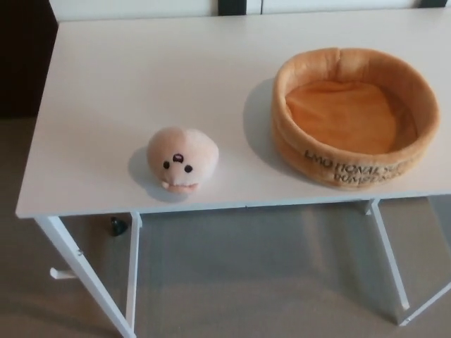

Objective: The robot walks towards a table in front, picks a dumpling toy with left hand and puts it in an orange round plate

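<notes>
No part of robot body in view.

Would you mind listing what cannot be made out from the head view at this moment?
- Both robot hands: not in view at all.
- Lettering on the plate: blurred, and its end curves out of sight around the wall.
- Small dark object under the table: too small to identify.
- Table's right end: cut off by the picture's edge.
- Underside of the dumpling: hidden by its own body.

Soft, even, slightly blurred; pale shadows left of toy (182, 159) and plate (354, 117) on bright table (141, 77).
</notes>
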Controlling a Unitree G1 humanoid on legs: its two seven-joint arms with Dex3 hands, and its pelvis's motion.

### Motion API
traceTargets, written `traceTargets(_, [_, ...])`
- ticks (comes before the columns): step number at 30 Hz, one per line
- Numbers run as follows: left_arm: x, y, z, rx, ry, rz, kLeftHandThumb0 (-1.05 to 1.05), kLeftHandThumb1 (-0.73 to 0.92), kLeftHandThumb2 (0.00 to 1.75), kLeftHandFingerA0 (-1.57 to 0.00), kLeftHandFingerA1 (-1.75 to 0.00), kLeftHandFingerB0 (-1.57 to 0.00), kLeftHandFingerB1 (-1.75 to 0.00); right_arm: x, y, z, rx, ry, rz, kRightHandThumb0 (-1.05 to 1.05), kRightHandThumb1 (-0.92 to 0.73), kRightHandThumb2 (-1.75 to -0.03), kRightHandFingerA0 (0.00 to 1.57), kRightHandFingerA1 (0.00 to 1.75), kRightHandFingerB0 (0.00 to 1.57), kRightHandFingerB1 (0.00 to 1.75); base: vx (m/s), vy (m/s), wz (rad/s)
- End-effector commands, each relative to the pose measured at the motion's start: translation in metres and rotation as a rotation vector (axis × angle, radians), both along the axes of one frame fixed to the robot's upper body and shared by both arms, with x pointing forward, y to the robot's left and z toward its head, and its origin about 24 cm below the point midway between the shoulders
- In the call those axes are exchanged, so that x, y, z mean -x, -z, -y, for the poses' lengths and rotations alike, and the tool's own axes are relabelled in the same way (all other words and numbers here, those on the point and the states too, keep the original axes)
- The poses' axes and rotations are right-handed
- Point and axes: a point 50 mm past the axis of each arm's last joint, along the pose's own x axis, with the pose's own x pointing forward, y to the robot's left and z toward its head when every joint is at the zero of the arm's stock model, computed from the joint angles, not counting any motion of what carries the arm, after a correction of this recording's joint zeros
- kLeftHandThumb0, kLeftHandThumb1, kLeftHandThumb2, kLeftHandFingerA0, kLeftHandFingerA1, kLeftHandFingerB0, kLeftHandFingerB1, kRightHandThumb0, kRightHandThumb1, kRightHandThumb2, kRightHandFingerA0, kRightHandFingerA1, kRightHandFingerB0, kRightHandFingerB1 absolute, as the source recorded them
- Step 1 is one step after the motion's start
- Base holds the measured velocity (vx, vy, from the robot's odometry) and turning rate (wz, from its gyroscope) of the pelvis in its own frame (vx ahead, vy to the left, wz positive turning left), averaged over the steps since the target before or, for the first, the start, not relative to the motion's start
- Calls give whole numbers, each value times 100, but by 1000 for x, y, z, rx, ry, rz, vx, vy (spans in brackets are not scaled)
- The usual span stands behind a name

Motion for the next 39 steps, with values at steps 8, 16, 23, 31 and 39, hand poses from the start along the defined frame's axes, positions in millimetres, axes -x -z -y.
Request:
traceTargets(8, [1,-4,-5,-24,26,3,-21,71,60,-39,-36,-32,-30,3,-1,4,9,16,-5,-40,-66,-60,81,47,44,34,58,-28,3])
traceTargets(16, [-6,-17,-14,-22,-1,126,-25,72,60,-37,-33,-32,-30,3,1,2,6,27,-24,-40,-66,-60,77,47,43,34,0,0,0])
traceTargets(23, [-32,-91,-33,-69,-25,597,-27,67,65,-28,-34,-26,-32,7,1,2,5,24,-22,-38,-67,-60,73,46,42,34,0,0,0])
traceTargets(31, [-66,-232,-13,-119,223,1154,-20,65,62,-22,-32,-20,-29,2,1,3,30,13,-40,-39,-68,-60,75,45,44,35,0,0,0])
traceTargets(39, [-103,-340,35,-138,598,1410,-21,56,57,-14,-30,-14,-28,-2,1,2,32,-3,-24,-38,-66,-60,77,47,42,34,0,0,0])
